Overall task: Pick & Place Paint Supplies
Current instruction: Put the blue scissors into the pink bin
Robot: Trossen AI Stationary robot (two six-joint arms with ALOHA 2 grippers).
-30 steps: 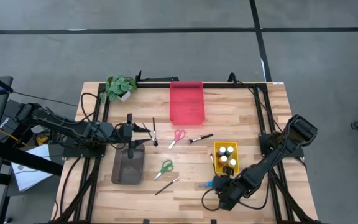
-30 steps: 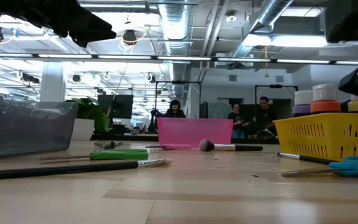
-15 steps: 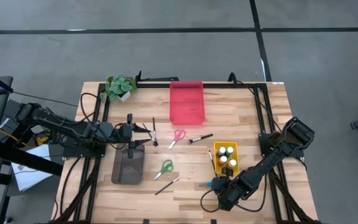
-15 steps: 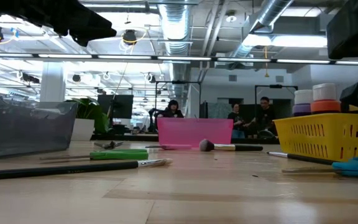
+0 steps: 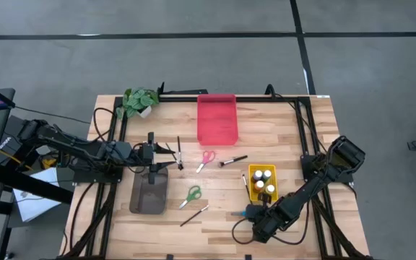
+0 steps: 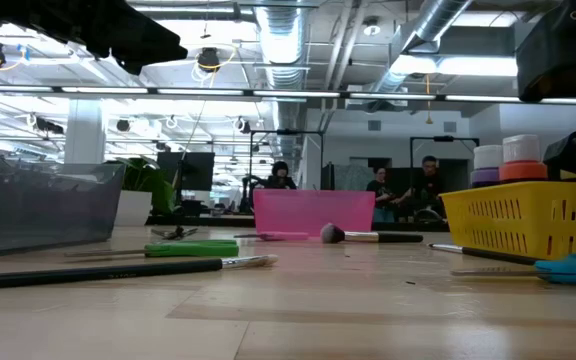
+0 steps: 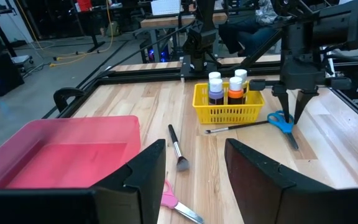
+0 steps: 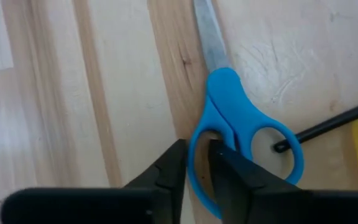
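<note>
Wooden table carries red tray, grey tray, yellow basket, potted plant, pink scissors, green scissors, blue scissors, loose brushes.

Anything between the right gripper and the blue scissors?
Nothing visible. The right gripper is down at the blue scissors, fingers closing on one handle loop. A thin brush touches the other loop, off to the side.

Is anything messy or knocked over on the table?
Nothing is spilled or broken. Brushes and scissors lie scattered loose on the table, and the right gripper is closing on one handle loop of the blue scissors.
</note>
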